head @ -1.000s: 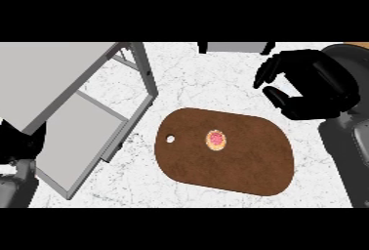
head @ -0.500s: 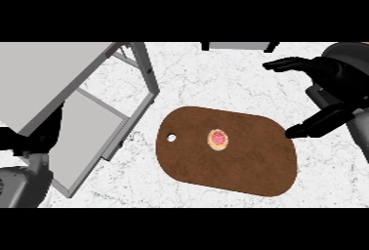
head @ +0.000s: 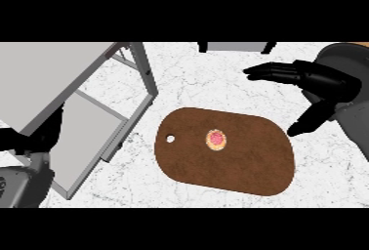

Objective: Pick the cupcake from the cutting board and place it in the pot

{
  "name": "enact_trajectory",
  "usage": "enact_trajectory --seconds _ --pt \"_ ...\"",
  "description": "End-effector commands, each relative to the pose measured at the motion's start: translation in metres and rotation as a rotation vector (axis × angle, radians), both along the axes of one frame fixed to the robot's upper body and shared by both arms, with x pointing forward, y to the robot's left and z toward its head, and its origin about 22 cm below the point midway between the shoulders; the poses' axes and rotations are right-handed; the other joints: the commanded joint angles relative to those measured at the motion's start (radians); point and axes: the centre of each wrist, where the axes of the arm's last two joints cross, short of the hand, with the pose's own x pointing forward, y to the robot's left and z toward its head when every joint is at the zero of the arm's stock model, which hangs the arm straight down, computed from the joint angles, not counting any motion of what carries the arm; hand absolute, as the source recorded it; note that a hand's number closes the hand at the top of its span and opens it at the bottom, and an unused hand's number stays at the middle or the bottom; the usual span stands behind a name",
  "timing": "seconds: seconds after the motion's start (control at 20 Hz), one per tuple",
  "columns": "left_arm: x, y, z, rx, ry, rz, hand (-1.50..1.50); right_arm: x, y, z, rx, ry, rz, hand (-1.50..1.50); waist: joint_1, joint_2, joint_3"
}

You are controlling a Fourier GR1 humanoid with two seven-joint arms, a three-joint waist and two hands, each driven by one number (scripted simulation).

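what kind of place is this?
Likely a kitchen counter: white marbled countertop, a brown cutting board with a cupcake on it, and part of a pot at the far edge.

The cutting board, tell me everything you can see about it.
The cutting board is a dark brown, wood-looking slab with rounded corners, lying flat on the white marbled counter and angled across the view. A small round hole pierces its left end. A cupcake with a pink top sits near its middle. No hand touches it; the right hand hovers open beyond its right end.
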Motion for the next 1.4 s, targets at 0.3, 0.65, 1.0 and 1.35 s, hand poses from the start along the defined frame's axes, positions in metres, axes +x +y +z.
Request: enact_trajectory --seconds 0.3,0.65,1.0,1.35 --pt "0.003 -0.007 0.002 -0.007 0.022 -0.012 0.00 -0.003 0.068 -0.008 -0.240 0.038 0.080 -1.50 -0.027 -0.009 0.004" --pt "0.008 -0.002 -0.004 -0.016 0.037 -0.025 0.00 -0.015 0.082 -0.042 -0.330 0.103 0.068 -1.50 -0.030 -0.008 0.005" --pt "0.006 -0.016 0.005 -0.027 -0.003 -0.009 0.00 -0.015 0.078 -0.085 -0.303 0.072 0.094 -1.50 -0.025 -0.007 0.005" --pt "0.009 -0.006 -0.008 0.002 0.004 -0.019 0.00 -0.028 0.095 -0.081 -0.262 0.042 0.105 -1.50 -0.032 -0.008 0.005"
